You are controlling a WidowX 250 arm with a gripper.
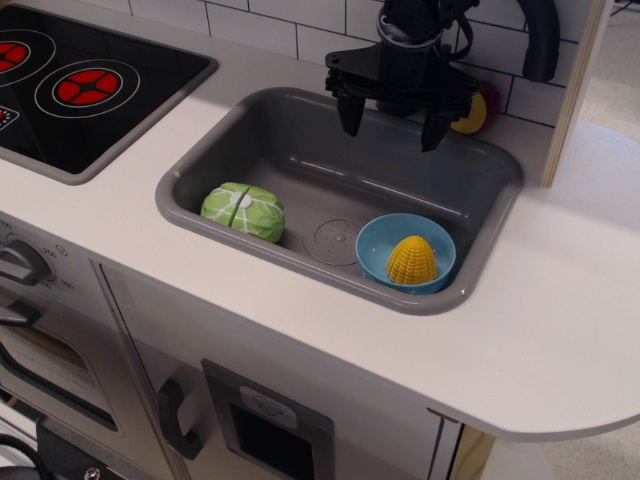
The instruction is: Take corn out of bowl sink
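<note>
Nearest to us we see the white counter (560, 330), with the oven front and a dark handle (176, 418) below its edge, and a control knob (20, 262) at the near left. Set into the counter is the grey sink (255, 125), a rounded rectangular basin with a round drain pattern (335, 240) in its floor. In the near right corner of the sink sits the light-blue bowl (375, 243), and the yellow corn (411, 260) stands inside it, point up, filling much of the bowl's middle. In the near left part of the basin we find the green-white lettuce toy (243, 211), well apart from the bowl, with the drain between them. On the far left we see the black stovetop (120, 120) with 2 red burners. Above the sink's far rim hangs the black gripper (394, 125), its 2 fingers spread wide with nothing between them, up and clear of the bowl. Just behind its right finger a round yellow-red disc (474, 114) lies against the white tiled wall (260, 20).
</note>
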